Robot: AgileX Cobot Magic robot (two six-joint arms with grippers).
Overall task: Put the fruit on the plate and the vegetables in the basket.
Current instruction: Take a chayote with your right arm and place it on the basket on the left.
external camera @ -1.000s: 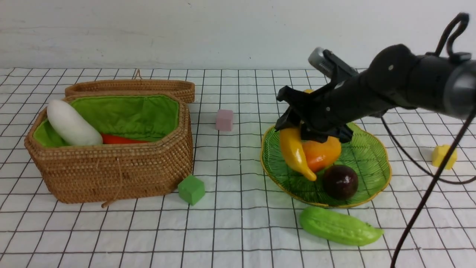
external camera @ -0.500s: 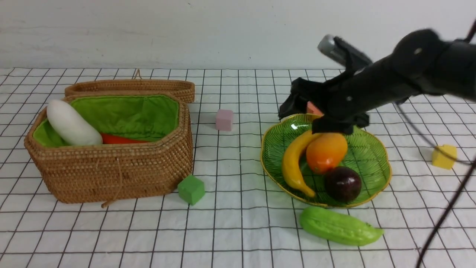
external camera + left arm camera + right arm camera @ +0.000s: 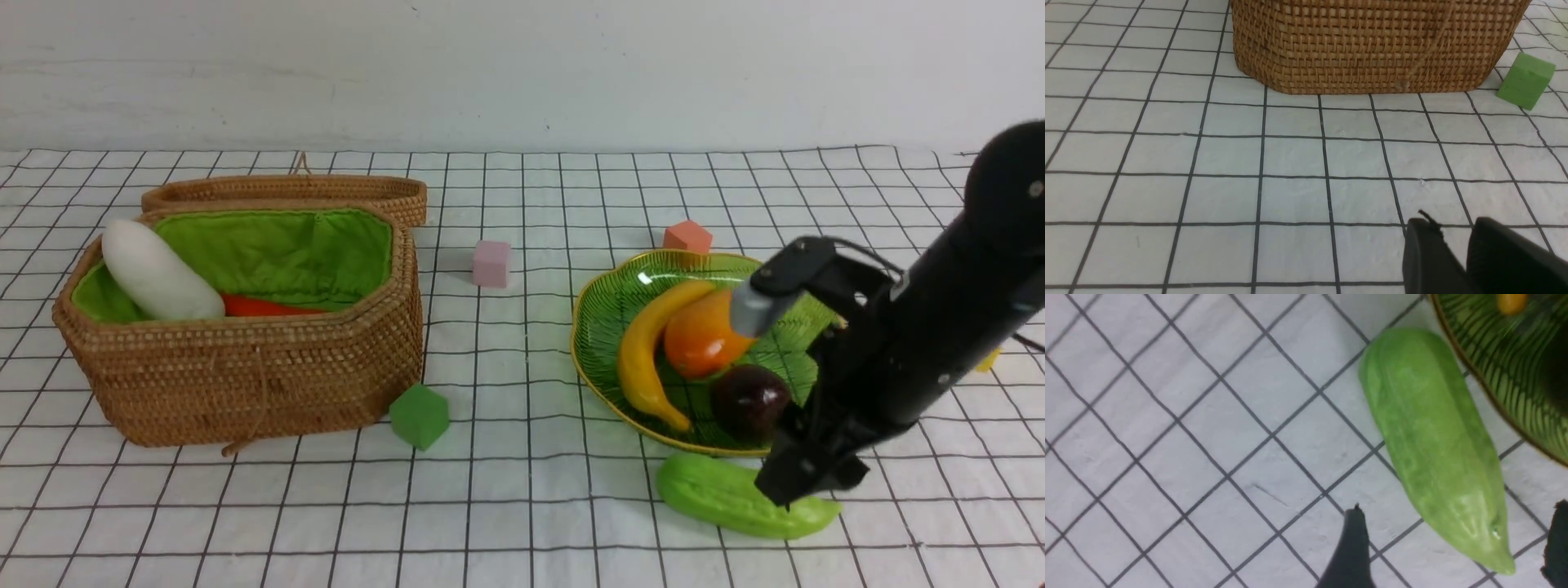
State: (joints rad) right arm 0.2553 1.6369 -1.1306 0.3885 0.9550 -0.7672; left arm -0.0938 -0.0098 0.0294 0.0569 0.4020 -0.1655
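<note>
Gourd (image 3: 739,495) was what you had left to move: a light green, bumpy toy lying on the table (image 3: 522,506) just near of the plate (image 3: 608,327), its long axis running left to right with the tapered tip to the right. It looked hollow and light, stiff enough to take a squeeze, but glossy, so it could slip or roll if you pinched it near that tip. You would likely have done best taking it across its thick middle, fingers on the two long sides.

Your right end effector (image 3: 804,482) hung directly over the gourd's right, tapered end, jaws spread wide and empty; in the right wrist view the gourd (image 3: 1433,445) lay between the two fingertips (image 3: 1353,547) but mostly ahead of them. Your left end effector (image 3: 1470,253) sat over bare table near the basket (image 3: 1372,45), fingers nearly together, holding nothing.
</note>
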